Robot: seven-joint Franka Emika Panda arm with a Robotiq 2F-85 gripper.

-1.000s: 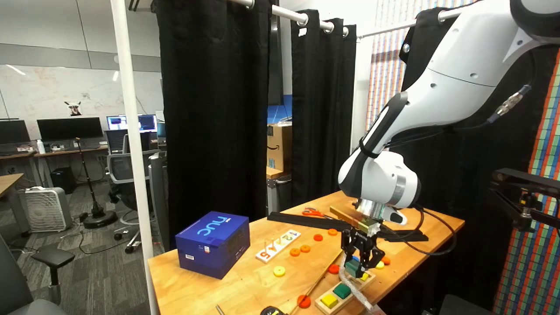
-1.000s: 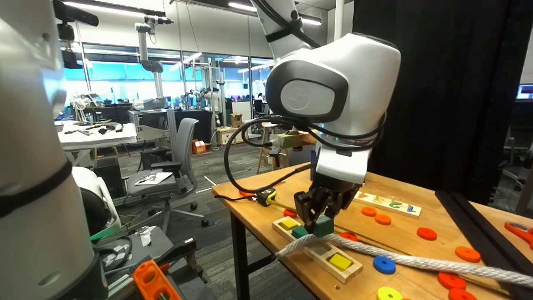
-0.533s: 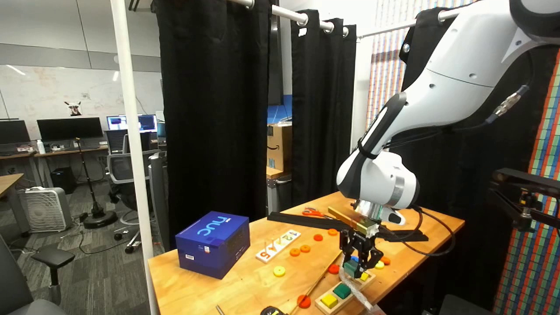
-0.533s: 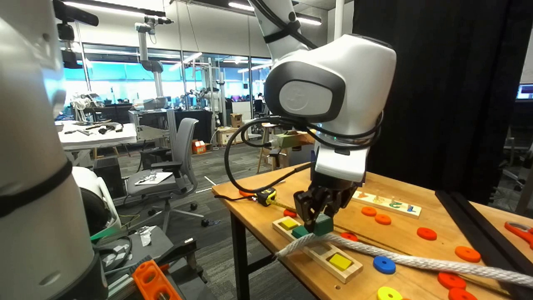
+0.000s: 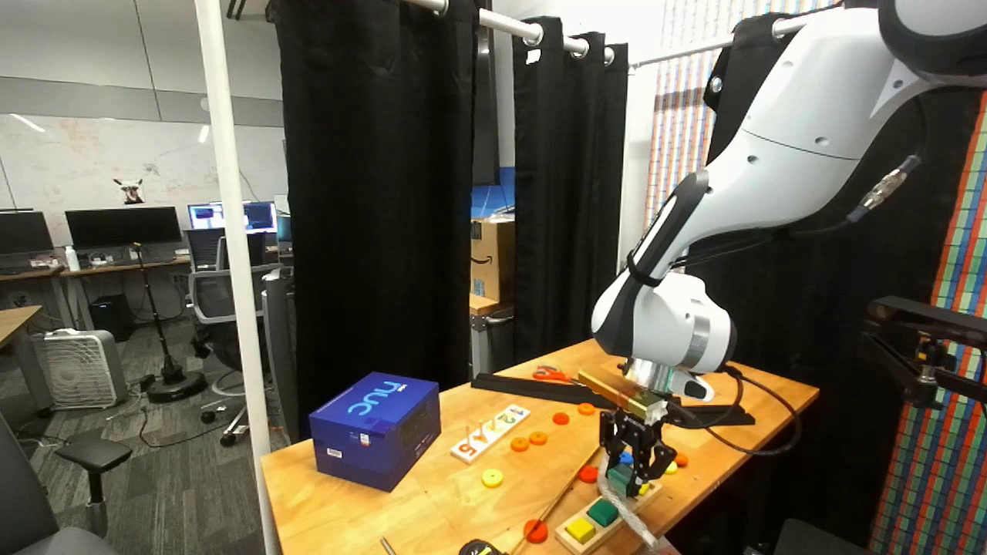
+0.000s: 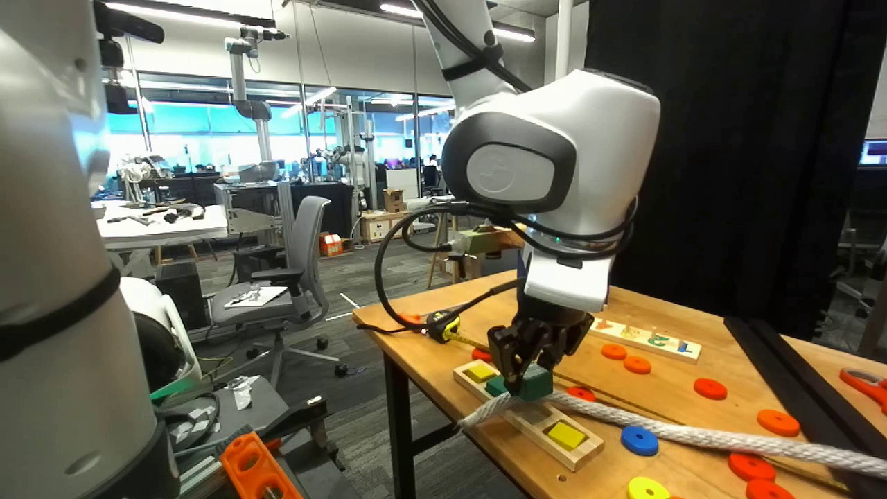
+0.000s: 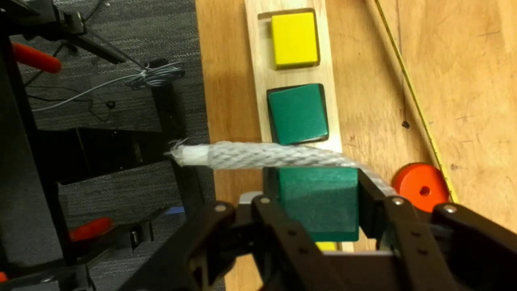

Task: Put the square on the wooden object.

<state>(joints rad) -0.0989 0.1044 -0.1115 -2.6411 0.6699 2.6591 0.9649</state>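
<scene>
My gripper (image 6: 533,381) is shut on the green square (image 7: 319,202), one finger on each side of it. The square also shows between the fingers in both exterior views (image 5: 619,479) (image 6: 539,384). The wooden object (image 7: 288,76) is a pale board with square recesses on the table. It also shows in both exterior views (image 6: 585,457) (image 5: 567,539). The held square is over the board's middle, above or at a recess between another green block (image 7: 299,113) and a yellow block (image 6: 567,435). Whether its underside touches the board is hidden.
A thick white rope (image 7: 258,155) lies across the board, right beside the held square. Another yellow block (image 7: 295,38) sits in the board's end recess. Nearby are an orange-red disc (image 7: 418,184), a blue disc (image 6: 639,440), a tape measure (image 6: 443,326) and a blue box (image 5: 375,429).
My gripper has moved down a little with the green square, which now sits lower, closer to the board and rope. The board and the other pieces have not visibly moved.
</scene>
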